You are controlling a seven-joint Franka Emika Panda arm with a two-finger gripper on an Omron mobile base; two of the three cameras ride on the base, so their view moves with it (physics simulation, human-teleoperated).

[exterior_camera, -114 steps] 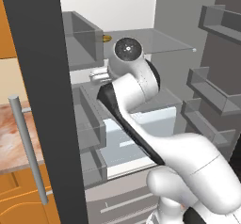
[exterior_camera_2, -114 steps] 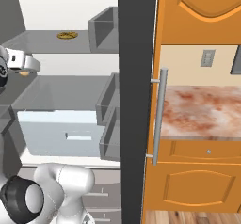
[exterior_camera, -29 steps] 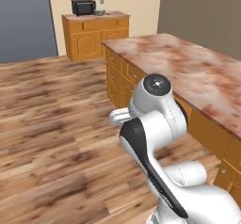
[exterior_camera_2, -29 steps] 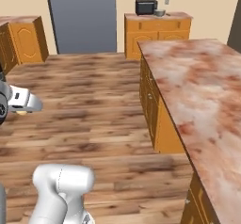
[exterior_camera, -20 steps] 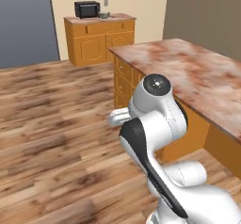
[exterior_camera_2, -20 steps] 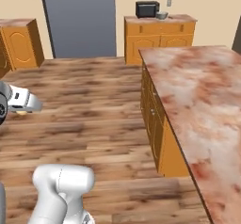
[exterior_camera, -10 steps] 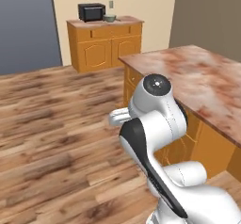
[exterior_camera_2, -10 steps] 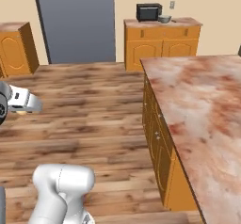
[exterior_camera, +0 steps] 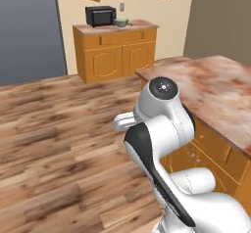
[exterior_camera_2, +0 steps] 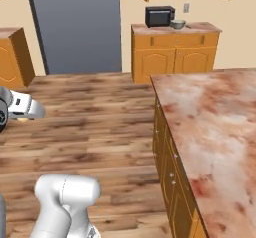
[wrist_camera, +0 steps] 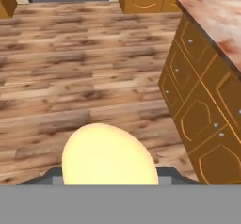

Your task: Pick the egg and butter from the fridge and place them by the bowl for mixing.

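A marbled island tabletop (exterior_camera_2: 210, 132) is seen at the right above the wood floor (exterior_camera: 54, 144). The bowl (exterior_camera_2: 177, 24) is set on a far cabinet beside a microwave (exterior_camera_2: 159, 16). The egg (wrist_camera: 109, 158) is held in the end effector (wrist_camera: 110, 178).

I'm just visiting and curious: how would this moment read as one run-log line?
stage: carrying | pincer: shut on egg | bowl: on far counter beside microwave | butter: not yet brought
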